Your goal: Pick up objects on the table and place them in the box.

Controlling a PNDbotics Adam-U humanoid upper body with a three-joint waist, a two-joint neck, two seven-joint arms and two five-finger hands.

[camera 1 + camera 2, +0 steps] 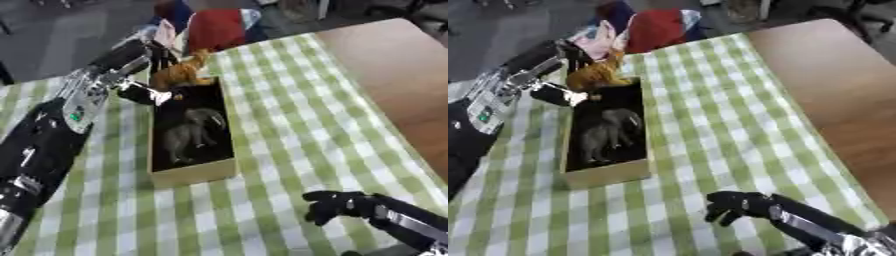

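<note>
Holding an orange animal toy (179, 73) over the far end of the box (194, 172), the left hand (150, 90) has its fingers curled around the toy, at the box's far rim. The open box lies on the green checked cloth (289, 120) of the tabletop and already contains one grey animal figure (191, 132). The right hand (337, 205) is low at the near right, well apart from the box, above the cloth, its fingers curled and holding nothing.
</note>
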